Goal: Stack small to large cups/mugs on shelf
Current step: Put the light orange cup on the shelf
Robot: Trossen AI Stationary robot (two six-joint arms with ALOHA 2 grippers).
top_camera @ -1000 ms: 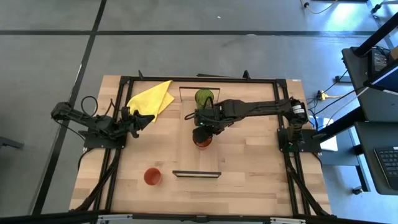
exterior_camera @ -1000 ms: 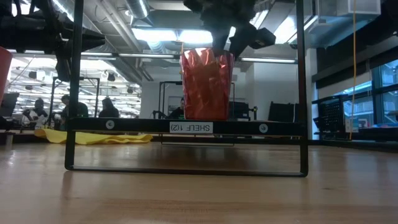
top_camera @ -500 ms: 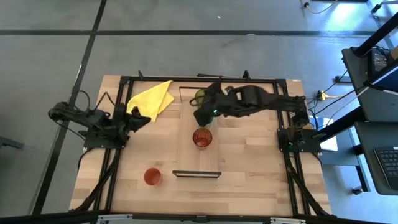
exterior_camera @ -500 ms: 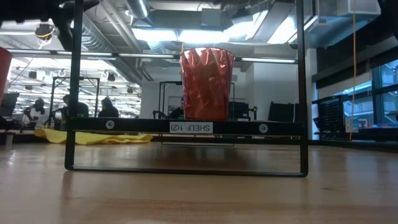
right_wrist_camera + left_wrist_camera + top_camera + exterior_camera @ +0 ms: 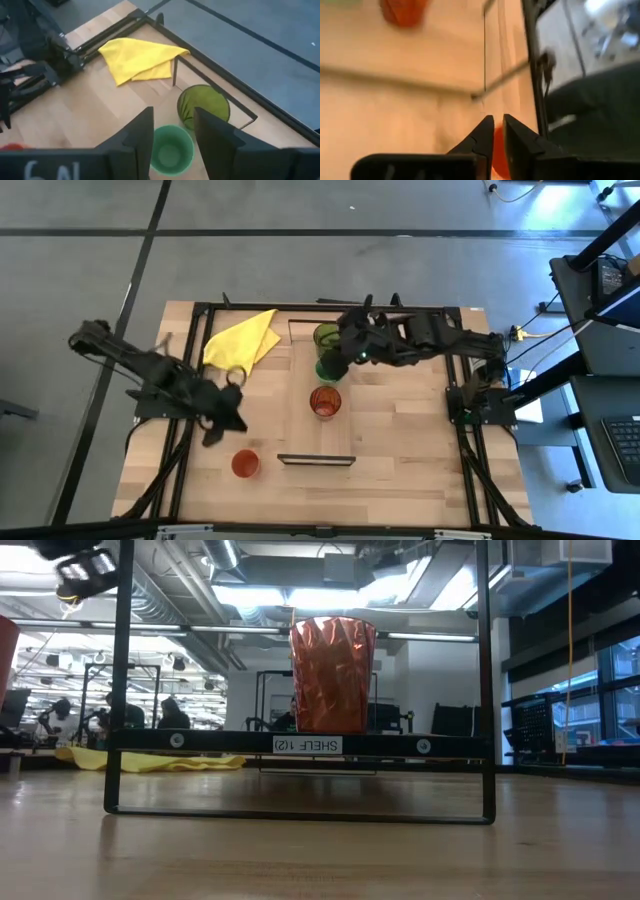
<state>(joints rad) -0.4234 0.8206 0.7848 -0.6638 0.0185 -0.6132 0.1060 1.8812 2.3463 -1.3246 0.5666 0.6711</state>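
On the long light-wood shelf stands a ribbed red-brown tumbler. Right gripper, fingers parted and empty, hovers over the bright green tumbler beside the olive one; descending off-centre could topple it. Left gripper, fingers nearly together, nears the small orange-red cup.

Overhead and table-level cameras both see the red-brown ribbed cup.

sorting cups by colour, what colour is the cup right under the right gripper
Bright green cup, clearest in the right wrist view.
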